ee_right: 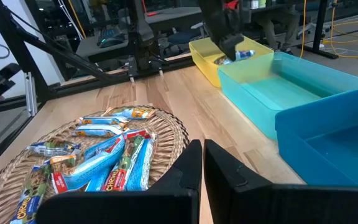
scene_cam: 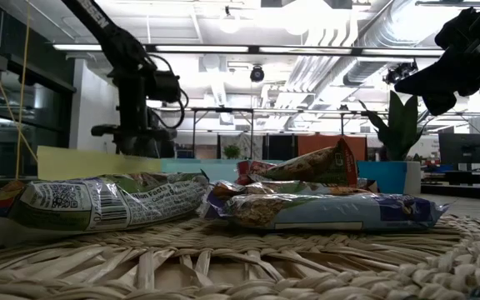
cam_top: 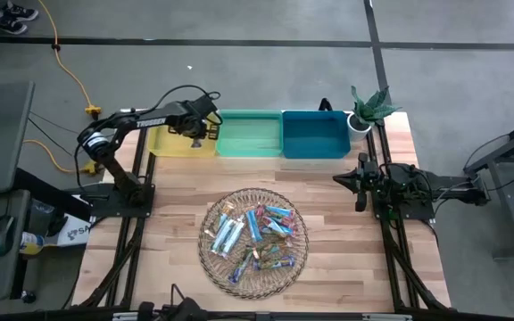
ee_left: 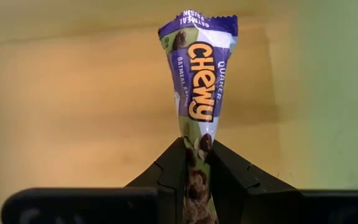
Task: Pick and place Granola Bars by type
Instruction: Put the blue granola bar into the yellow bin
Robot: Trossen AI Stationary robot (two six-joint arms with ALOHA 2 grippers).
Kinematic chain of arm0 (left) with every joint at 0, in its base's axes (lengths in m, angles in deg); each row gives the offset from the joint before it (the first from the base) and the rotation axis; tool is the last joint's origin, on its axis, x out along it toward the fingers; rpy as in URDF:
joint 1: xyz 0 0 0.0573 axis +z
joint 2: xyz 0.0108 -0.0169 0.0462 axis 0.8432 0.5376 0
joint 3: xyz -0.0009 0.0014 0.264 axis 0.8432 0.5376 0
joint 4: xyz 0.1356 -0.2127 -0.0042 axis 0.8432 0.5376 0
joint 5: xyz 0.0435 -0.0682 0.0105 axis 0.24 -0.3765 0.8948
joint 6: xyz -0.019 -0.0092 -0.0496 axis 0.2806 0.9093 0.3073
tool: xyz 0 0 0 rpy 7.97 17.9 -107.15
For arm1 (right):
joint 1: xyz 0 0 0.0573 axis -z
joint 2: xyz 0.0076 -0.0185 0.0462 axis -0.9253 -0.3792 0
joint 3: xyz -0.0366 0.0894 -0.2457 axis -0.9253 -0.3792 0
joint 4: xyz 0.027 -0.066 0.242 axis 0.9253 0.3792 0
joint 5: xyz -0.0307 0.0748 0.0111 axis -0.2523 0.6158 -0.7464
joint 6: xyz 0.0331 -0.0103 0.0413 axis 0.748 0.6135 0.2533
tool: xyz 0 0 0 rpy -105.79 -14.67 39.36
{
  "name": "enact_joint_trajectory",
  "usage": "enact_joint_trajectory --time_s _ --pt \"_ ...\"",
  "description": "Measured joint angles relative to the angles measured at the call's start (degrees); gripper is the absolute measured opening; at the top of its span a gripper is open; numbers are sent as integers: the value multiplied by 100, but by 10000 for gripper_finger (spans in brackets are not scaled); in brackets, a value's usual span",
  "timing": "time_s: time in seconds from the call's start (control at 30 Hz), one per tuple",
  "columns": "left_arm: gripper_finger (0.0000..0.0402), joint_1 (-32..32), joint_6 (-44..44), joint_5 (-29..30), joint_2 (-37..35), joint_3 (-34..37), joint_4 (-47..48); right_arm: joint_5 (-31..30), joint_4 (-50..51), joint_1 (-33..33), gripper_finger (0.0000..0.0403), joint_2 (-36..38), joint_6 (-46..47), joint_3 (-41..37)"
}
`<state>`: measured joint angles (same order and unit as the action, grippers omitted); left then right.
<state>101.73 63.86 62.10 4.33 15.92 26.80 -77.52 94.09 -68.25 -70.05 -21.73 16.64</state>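
Your left pincer [ee_left: 194,163] pinches a purple-and-green wrapped granola bar [ee_left: 199,74] above the yellow plastic bin [cam_top: 169,143]; lower before releasing. Right pincer [ee_right: 202,163], pressed together, waits beside the bins.

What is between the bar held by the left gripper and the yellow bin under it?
Nothing visible. The left gripper is shut on a purple bar directly over the yellow bin, with only open space below. The right gripper waits beside the wicker tray.
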Motion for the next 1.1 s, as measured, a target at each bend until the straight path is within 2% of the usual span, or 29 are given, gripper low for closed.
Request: enact_joint_trajectory --time_s 0.27,0.6,0.73,1.1 --pt "64 0 -293 -323 170 -2 -363 -2 0 -2 0 0 0 1" --pt "173 0 -318 -630 170 -2 -525 -1 0 0 0 -1 0 0" --pt "202 0 -430 -790 170 -137 -473 -2 0 -2 0 0 0 1" --pt "214 -2 -882 -741 -152 -1040 314 -2 0 -2 0 0 0 1"
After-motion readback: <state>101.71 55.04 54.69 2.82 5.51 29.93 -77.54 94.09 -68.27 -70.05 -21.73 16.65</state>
